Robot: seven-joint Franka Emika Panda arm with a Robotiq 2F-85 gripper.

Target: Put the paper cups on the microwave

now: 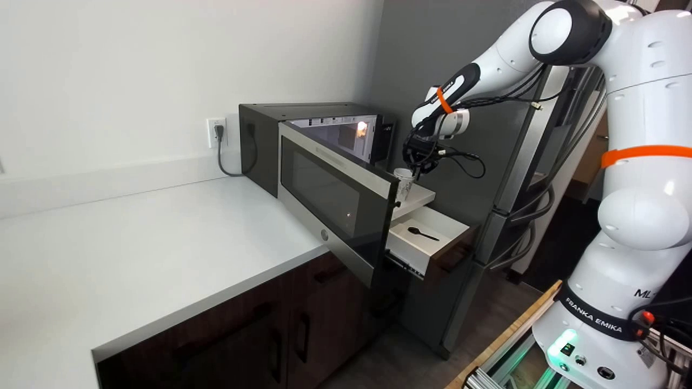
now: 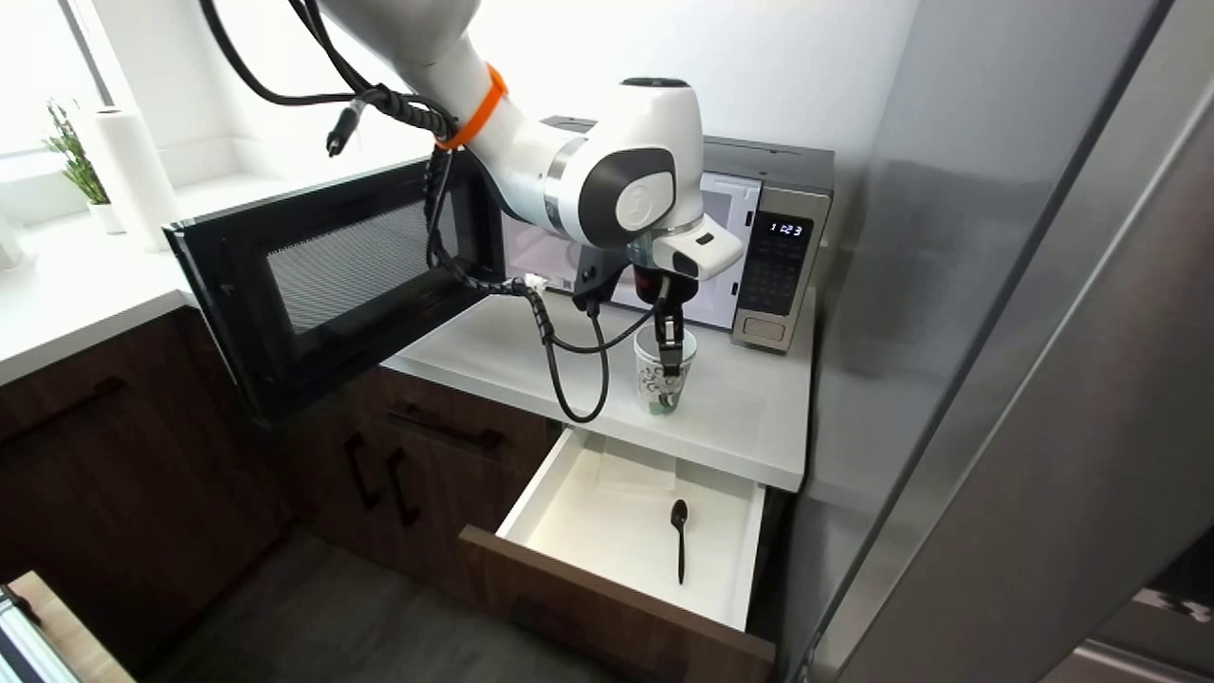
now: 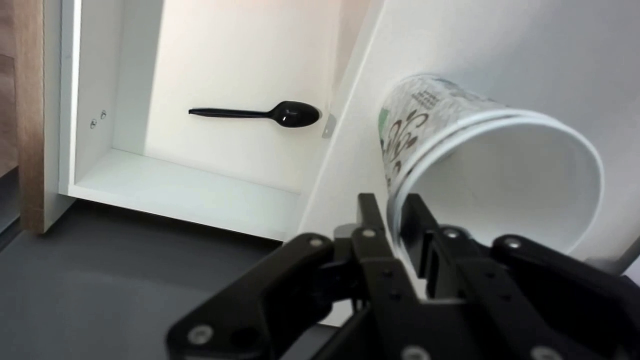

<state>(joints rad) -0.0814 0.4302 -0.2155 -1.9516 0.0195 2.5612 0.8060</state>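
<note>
The paper cups are nested, at least two white rims together, with a brown and green leaf print. They stand upright on the white counter and show in both exterior views and the wrist view. My gripper points down at the cups' near rim, one finger inside the cups and one outside. A gap shows between the outer finger and the rim, so the fingers are not closed on it. The gripper also shows in an exterior view. The microwave stands behind the cups with its top bare.
The microwave door is swung wide open beside the arm. A white drawer is pulled out below the counter, with a black spoon in it. A tall grey fridge side stands close by the cups. Loose cables hang from the wrist.
</note>
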